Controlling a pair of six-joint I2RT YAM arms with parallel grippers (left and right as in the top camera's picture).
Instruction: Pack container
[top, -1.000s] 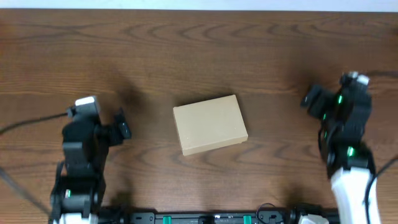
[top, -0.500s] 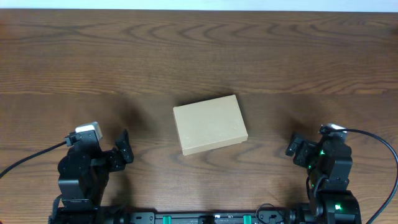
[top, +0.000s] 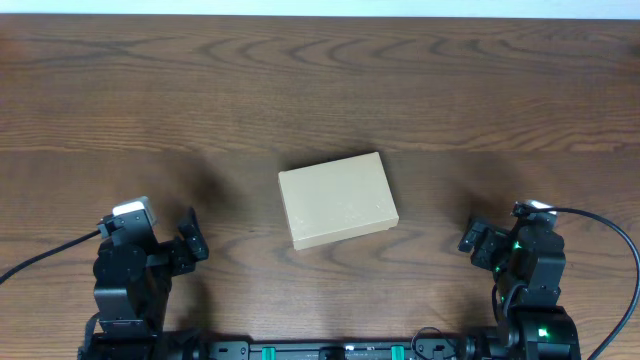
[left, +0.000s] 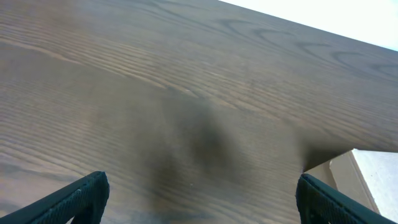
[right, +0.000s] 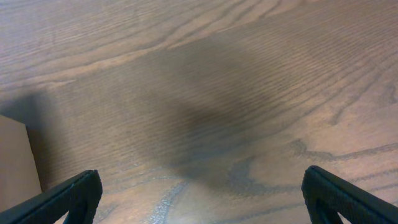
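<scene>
Closest to me, at 6 o'clock, both arms are held up above the table. The left gripper (top: 192, 237) is at about 8 o'clock from the box. Its wrist camera shows its two fingers (left: 87, 196) spread wide apart with only bare wood between them, so it is let go and holds nothing. The right gripper (top: 474, 238) is at about 4 o'clock from the box. Its fingers (right: 78, 194) are spread wide too, and it is empty.

Farther out, in the middle of the table, lies the box (top: 338, 202). It rests flat, turned a little, well apart from both grippers. Its lid (top: 330, 188) looks shut. Each wrist camera sees just a corner of it.

Past the box, toward 12 o'clock, I see only the brown table (top: 320, 80). I see nothing there to put in.

I think the packing part is over, or else it has not begun; I cannot tell what is inside. If the box must be opened, one gripper needs to hold it steady while the other slips under the lid edge and lifts slowly.
</scene>
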